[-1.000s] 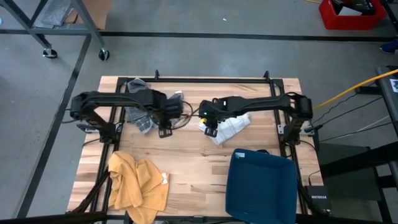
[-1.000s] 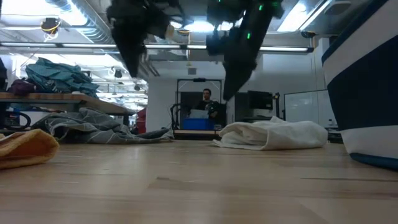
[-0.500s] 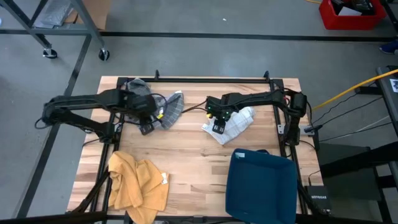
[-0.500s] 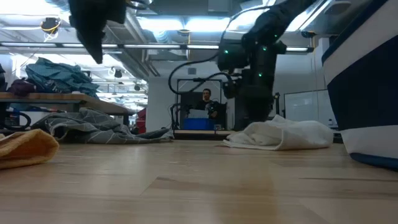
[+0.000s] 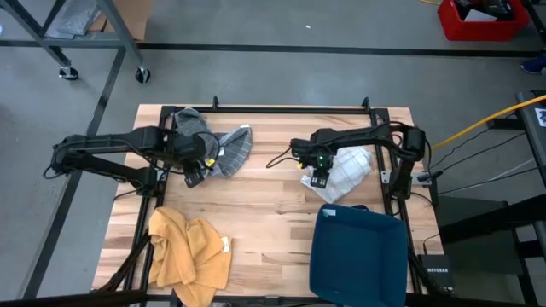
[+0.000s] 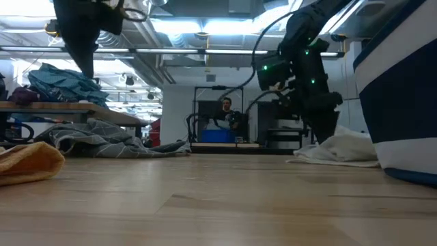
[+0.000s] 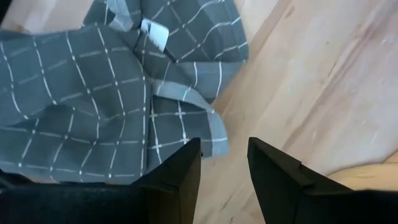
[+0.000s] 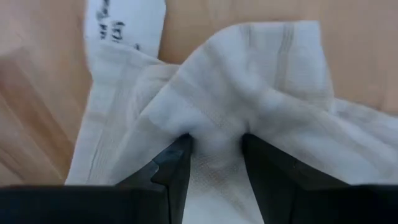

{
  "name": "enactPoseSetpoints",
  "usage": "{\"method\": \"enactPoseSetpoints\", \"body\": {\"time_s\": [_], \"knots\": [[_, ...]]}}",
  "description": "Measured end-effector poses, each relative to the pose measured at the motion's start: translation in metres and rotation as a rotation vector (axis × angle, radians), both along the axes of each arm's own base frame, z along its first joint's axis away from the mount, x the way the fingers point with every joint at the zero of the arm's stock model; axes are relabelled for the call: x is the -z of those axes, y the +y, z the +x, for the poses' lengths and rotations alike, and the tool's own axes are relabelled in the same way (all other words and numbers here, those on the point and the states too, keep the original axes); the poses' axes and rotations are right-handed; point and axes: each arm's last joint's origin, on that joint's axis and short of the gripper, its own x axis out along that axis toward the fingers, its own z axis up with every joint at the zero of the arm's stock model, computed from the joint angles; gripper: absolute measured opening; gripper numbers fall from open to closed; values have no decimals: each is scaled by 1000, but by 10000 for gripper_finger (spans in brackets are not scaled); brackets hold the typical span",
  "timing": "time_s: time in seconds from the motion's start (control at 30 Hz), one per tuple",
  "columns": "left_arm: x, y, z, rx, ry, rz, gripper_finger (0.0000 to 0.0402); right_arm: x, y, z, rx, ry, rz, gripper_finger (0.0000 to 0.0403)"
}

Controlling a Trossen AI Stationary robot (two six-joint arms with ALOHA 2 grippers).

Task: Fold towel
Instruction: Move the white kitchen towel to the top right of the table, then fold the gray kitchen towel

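The white towel (image 5: 348, 168) lies crumpled on the right side of the tabletop (image 5: 264, 213), just beyond the blue bin (image 5: 358, 256) and close to the right arm's base. The right gripper (image 5: 319, 176) sits directly on its inner edge, so this arm is plainly the nearer one; in the right wrist view its fingers (image 8: 171, 171) stand partly apart with a raised ridge of the white cloth bunched between them, apparently pinched. The heap is irregular, with no clear long axis, faintly striped, a label showing at one edge; it needs spreading before any fold. The left gripper (image 5: 195, 174), also partly open and holding nothing, hovers at the edge of a grey checked towel (image 5: 223, 151) on the left. A yellow cloth (image 5: 188, 256) lies near the front-left corner.
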Motion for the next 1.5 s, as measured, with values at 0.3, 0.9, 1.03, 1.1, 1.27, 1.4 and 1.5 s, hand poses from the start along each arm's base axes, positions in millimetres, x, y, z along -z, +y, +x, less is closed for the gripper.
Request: {"method": "enactPoseSetpoints", "body": {"time_s": [0.3,0.9,1.03,1.1,1.27,1.4,1.5], "knots": [[20,-1,-3,-67,56,-20,125,-52,-1,4,12,-352,-101,151],[85,-1,0,-343,-33,-117,125,-74,-6,21,112,-647,-147,151],[92,-1,-2,-384,-37,-127,125,-75,-6,22,112,-653,-148,151],[96,-2,-1,-387,-56,-137,125,-75,-6,22,112,-652,-148,151],[103,-6,1,-339,-81,-154,125,-75,-6,21,112,-649,-148,151],[103,-8,2,-288,-73,-136,125,-75,-6,21,111,-649,-148,151],[103,-7,2,-280,-71,-99,125,-75,-6,21,111,-648,-148,151]]}}
